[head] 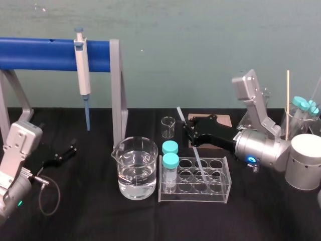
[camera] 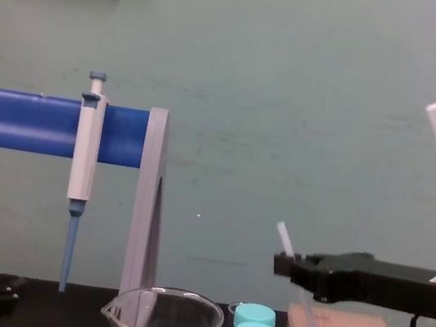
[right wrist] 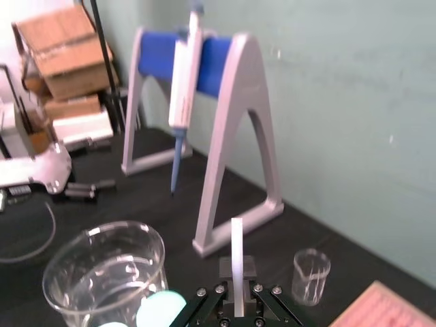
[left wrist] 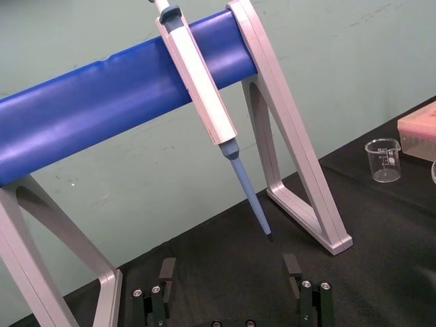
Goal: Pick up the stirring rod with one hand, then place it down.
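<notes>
Your right gripper (head: pixel 188 129) is closed on the stirring rod (head: pixel 198 159), gripping it nearer its upper end. In the chest view the gripper is well above the table (head: pixel 90 211), and the rod (camera: pixel 309 323) slants down out of the jaws. From the right wrist, the short upper end of the rod (right wrist: pixel 236 252) stands straight out past the jaws. The rod's long axis is tilted: its upper end points far and left, and its lower end drops near and right, over the middle of the tube rack (head: pixel 220 193). Whether that lower end touches the rack cannot be told. The large beaker (head: pixel 135 168) stands just left of the rack. Your left gripper (head: pixel 65 150) rests low at the far left with its fingers (left wrist: pixel 167 272) spread and holding nothing, well apart from the rod, so the right arm alone has the work. Judgement: the pick-up is still under way and the set-down comes after it. Because of the tilt the lower end will land first, and the rack lies under it. Carry the rod to bare table and level it before you let go.
</notes>
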`<move>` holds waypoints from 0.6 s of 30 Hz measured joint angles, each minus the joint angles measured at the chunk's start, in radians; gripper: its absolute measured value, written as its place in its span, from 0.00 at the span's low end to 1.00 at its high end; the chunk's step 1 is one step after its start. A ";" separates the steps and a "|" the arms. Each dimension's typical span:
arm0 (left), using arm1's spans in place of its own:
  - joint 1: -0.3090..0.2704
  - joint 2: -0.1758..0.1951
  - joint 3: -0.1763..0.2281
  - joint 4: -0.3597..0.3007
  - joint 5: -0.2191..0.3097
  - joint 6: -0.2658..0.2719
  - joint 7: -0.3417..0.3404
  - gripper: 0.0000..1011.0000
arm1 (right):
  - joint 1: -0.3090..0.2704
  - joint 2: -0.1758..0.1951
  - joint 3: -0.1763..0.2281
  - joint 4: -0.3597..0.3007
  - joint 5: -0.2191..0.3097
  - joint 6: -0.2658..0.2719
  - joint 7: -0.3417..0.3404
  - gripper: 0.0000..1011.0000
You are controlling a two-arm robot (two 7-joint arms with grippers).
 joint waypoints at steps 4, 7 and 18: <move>0.000 0.000 0.000 0.000 0.000 0.000 0.000 0.99 | -0.030 -0.006 0.021 -0.013 0.001 -0.073 -0.005 0.07; 0.000 0.000 0.000 0.000 0.000 0.000 0.000 0.99 | -0.064 -0.013 0.045 -0.027 0.002 -0.143 -0.014 0.07; 0.000 0.000 0.000 0.000 0.000 0.000 0.000 0.99 | -0.158 -0.006 0.113 -0.102 0.008 -0.276 -0.020 0.07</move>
